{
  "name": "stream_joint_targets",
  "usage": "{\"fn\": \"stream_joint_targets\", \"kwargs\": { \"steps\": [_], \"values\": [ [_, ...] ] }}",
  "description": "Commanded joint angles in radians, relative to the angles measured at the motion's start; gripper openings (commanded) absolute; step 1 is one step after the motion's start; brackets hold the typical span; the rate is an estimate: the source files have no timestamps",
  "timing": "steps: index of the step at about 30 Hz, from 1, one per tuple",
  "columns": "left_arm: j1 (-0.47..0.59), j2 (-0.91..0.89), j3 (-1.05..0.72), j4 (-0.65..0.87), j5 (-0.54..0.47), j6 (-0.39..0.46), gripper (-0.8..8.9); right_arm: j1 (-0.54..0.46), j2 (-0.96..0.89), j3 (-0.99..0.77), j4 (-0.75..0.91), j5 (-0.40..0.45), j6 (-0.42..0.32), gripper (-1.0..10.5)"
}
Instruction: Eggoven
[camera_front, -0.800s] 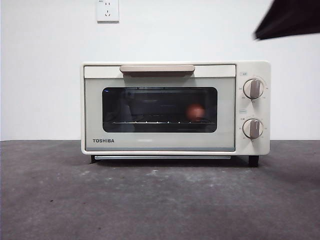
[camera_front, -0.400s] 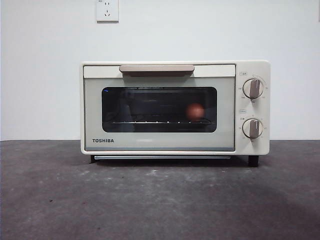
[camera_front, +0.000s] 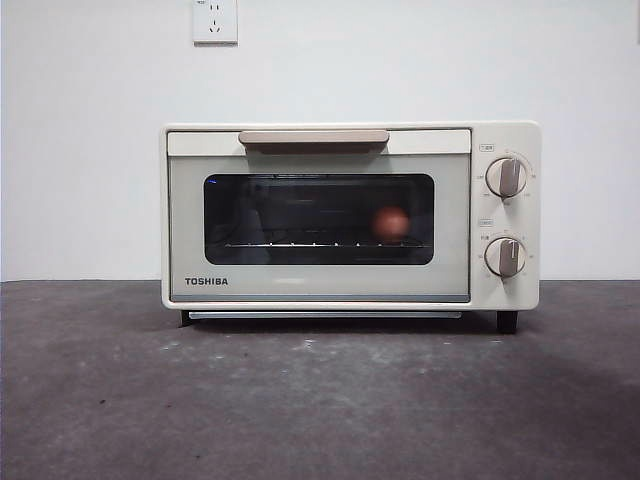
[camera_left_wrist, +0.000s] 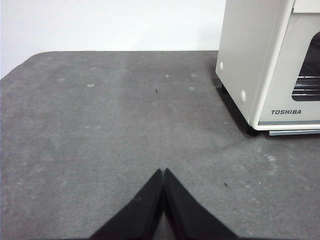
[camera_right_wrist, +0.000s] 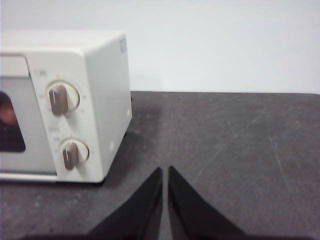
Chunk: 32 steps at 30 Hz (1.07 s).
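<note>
The cream TOSHIBA toaster oven (camera_front: 320, 285) stands on the dark table with its glass door closed. The reddish-brown egg (camera_front: 391, 222) lies on the rack inside, behind the glass on the knob side. In the left wrist view my left gripper (camera_left_wrist: 163, 172) is shut and empty, low over the table, away from the oven's (camera_left_wrist: 260, 60) plain side. In the right wrist view my right gripper (camera_right_wrist: 165, 171) is shut and empty, off the oven's (camera_right_wrist: 100, 80) knob side. Neither arm shows in the front view.
Two knobs (camera_front: 506, 177) sit one above the other on the oven's front. A tan handle (camera_front: 314, 137) runs along the door's top. A wall socket (camera_front: 215, 20) is above the oven. Grey table (camera_front: 320, 400) spreads in front.
The dark arm tip at the top right corner of the front view has moved out of the picture. The oven and the egg have not moved.
</note>
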Motion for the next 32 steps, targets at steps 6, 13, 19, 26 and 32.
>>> {"fn": "stream_joint_targets", "kwargs": {
  "steps": [6,13,19,26,32],
  "values": [
    [0.002,-0.001,-0.021,-0.010,0.001,-0.002,0.06,-0.002,-0.040,-0.046,-0.080,-0.001,0.004,0.0],
    [0.002,-0.001,-0.021,-0.010,0.001,-0.003,0.06,-0.001,-0.040,-0.044,-0.125,0.004,0.004,0.0],
    [0.002,-0.001,-0.021,-0.010,0.001,-0.003,0.06,-0.001,-0.040,-0.043,-0.122,0.003,0.004,0.0],
    [0.002,-0.001,-0.021,-0.010,0.001,-0.002,0.06,-0.001,-0.040,-0.043,-0.121,0.003,0.005,0.0],
    [0.002,-0.001,-0.021,-0.010,0.001,-0.003,0.06,-0.001,-0.040,-0.043,-0.122,0.003,0.004,0.0]
  ]
}}
